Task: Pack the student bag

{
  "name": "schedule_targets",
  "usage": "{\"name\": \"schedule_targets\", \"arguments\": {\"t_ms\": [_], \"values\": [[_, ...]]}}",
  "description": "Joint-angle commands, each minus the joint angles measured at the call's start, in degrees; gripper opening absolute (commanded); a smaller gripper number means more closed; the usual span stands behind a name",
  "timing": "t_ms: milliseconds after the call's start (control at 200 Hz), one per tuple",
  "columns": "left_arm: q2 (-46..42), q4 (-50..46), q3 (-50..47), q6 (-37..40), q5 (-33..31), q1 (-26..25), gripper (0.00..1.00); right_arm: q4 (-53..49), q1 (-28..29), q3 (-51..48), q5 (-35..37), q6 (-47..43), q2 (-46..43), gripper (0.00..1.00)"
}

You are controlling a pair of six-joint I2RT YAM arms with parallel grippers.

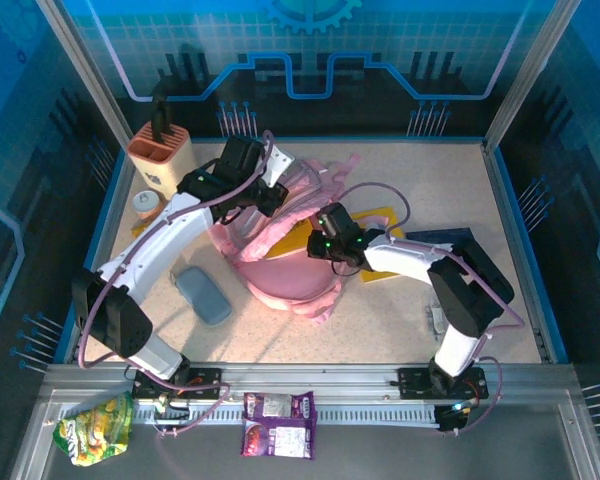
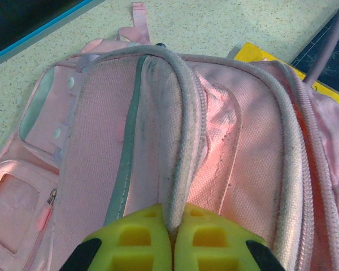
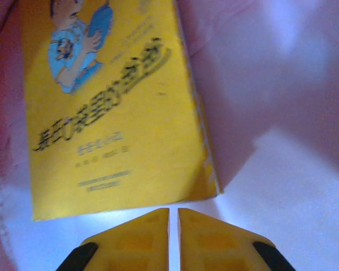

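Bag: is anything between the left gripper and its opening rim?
Nothing visible. The left gripper is shut directly on the bag's pale rim, with no other object between them.

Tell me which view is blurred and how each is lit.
Right wrist: the yellow book is blurred under dim pink light, with a pale patch at right. Left wrist: the backpack weave is sharp, evenly lit. Top view: crisp, blue-tinted walls.

speckled table (image 1: 400,310); on it student bag (image 1: 290,285), grey pouch (image 1: 202,295), orange holder (image 1: 158,155)
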Motion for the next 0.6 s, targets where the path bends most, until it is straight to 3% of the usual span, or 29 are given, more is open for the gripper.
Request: {"name": "schedule_targets", "arguments": {"t_ms": [0, 315, 595], "values": [[-2.16, 3.09, -0.56, 0.18, 2.00, 1.02, 0.00, -0.86, 0.30, -2.16, -3.88, -1.98, -7.34, 0.17], [-4.23, -1.01, -7.15, -1.50, 3.36, 1.86, 0.00, -16.40, -4.87, -11.28, -4.59, -1.73, -26.01, 0.31], [-4.60, -8.11, -11.01, -0.77, 4.56, 1.90, 0.00, -21.76, -13.52, -16.74, -8.35, -3.52, -34.11, 0.36]]}}
